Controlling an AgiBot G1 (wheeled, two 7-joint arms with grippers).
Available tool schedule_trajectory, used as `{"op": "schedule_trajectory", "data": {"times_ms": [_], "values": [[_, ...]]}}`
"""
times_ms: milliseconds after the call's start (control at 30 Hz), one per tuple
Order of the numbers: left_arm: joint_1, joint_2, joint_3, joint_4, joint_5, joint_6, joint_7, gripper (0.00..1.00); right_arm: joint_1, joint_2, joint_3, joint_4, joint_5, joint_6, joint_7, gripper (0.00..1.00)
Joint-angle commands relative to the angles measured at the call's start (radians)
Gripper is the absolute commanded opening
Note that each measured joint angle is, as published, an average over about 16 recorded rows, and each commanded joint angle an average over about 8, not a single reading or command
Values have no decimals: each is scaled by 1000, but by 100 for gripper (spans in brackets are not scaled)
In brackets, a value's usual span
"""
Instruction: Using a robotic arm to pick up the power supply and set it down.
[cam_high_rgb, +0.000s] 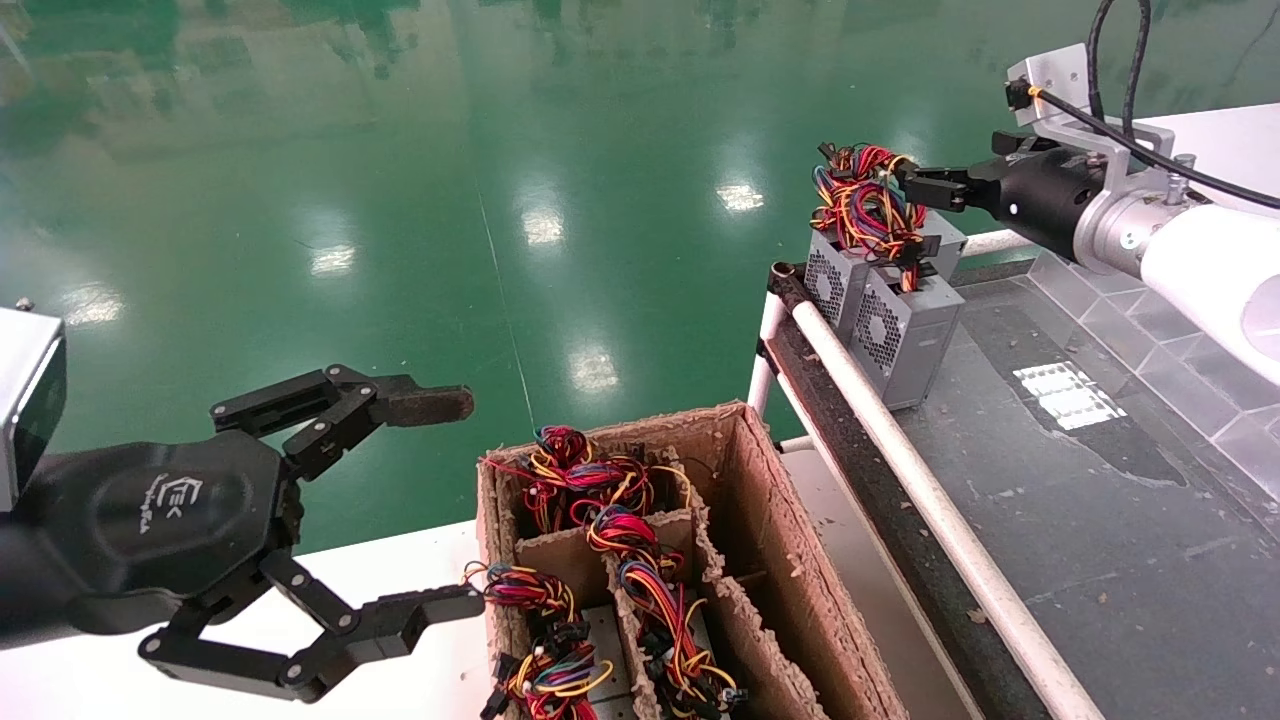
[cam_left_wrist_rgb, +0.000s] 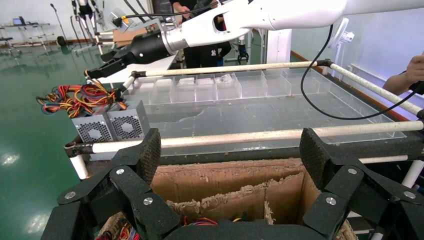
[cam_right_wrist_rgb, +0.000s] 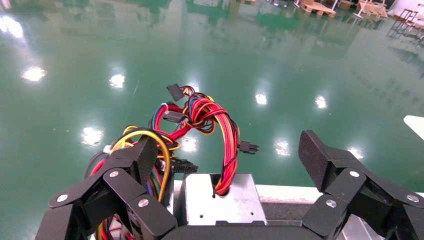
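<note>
Step in hand, as I read it: the set-down. My right claw (cam_high_rgb: 925, 185) sits at the far left corner of the dark tray (cam_high_rgb: 1100, 500), over two grey boxes. In the right wrist view its fingers (cam_right_wrist_rgb: 140, 160) are spread wide, with the power supply (cam_right_wrist_rgb: 222, 202) between them and nothing pinched; released. The unit stands on the tray surface against the white rail (cam_high_rgb: 900, 450), its wire bundle (cam_high_rgb: 865, 205) looped on top. I judge the drop complete or nearly so.

Next move calls for: pulling the right claw back clear of the bundle. The wire loops rise right beside one finger, so a snag looks possible; a straight withdrawal away from the cables seems safest. After that, back to the cardboard carton (cam_high_rgb: 760, 520) for another unit.

Left claw (cam_high_rgb: 440, 500) hovers just off the near-left side of the carton, over the white counter (cam_high_rgb: 420, 570), spread open and holding nothing. Idle.

Counts:
- Grey supplies on the tray: two, side by side, touching, fan grilles facing outward (clearest in the left wrist view (cam_left_wrist_rgb: 110, 127)).
- Carton: one, with cardboard dividers. At least four wire bundles show in its cells; the boxes under them are mostly hidden, so I cannot confirm the unit count.
- Claws: two, both open.
- A person's hand shows at the edge of the left wrist view.
</note>
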Motion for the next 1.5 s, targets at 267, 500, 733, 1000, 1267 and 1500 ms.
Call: {"op": "schedule_trajectory", "data": {"times_ms": [267,500,733,1000,1267,1500], "values": [[0,0,0,0,0,0,0,100,-4,7,-9,-3,-13,-16,13,100],[0,0,0,0,0,0,0,100,-1,26,-20,-6,-29,-52,30,100],[0,0,0,0,0,0,0,100,11,55,-29,-7,-42,-121,60,100],[0,0,0,0,0,0,0,100,21,90,-44,-11,-65,-212,99,100],[0,0,0,0,0,0,0,100,31,139,-60,-12,-88,-304,131,100],[0,0,0,0,0,0,0,100,41,189,-65,-3,-96,-423,157,100]]}}
